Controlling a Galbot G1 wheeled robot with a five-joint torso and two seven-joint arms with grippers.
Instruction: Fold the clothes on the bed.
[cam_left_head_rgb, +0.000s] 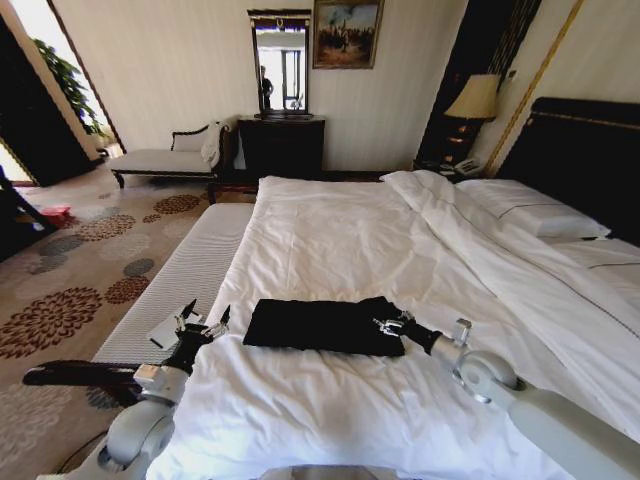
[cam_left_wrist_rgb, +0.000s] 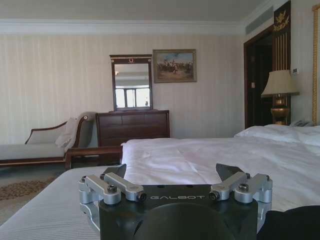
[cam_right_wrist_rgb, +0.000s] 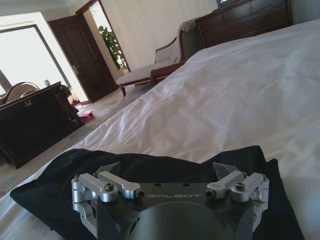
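The large double bed (cam_left_head_rgb: 400, 250), with white duvet, white pillows at the far right and a dark wooden headboard, occupies the centre and right of the scene. A pale grey ribbed bench (cam_left_head_rgb: 185, 275) stands just beside its left edge. Against the far wall stand a dark wooden dresser (cam_left_head_rgb: 282, 145) with a framed mirror (cam_left_head_rgb: 280, 65) above it, and a pale upholstered chaise (cam_left_head_rgb: 165, 160) to the left

The soft black fabric top (cam_left_head_rgb: 320, 325) lies flat on the duvet near the bed's near edge, in a compact, roughly rectangular shape

The right gripper (cam_left_head_rgb: 390, 326) rests at the right end of the black top, directly over the fabric; in the right wrist view (cam_right_wrist_rgb: 167, 170) its jaws stand spread, with nothing between them

The left gripper (cam_left_head_rgb: 203, 318) hovers at the bed's near-left edge, just left of the black top and apart from it; in the left wrist view (cam_left_wrist_rgb: 172, 172) its jaws stand spread and empty
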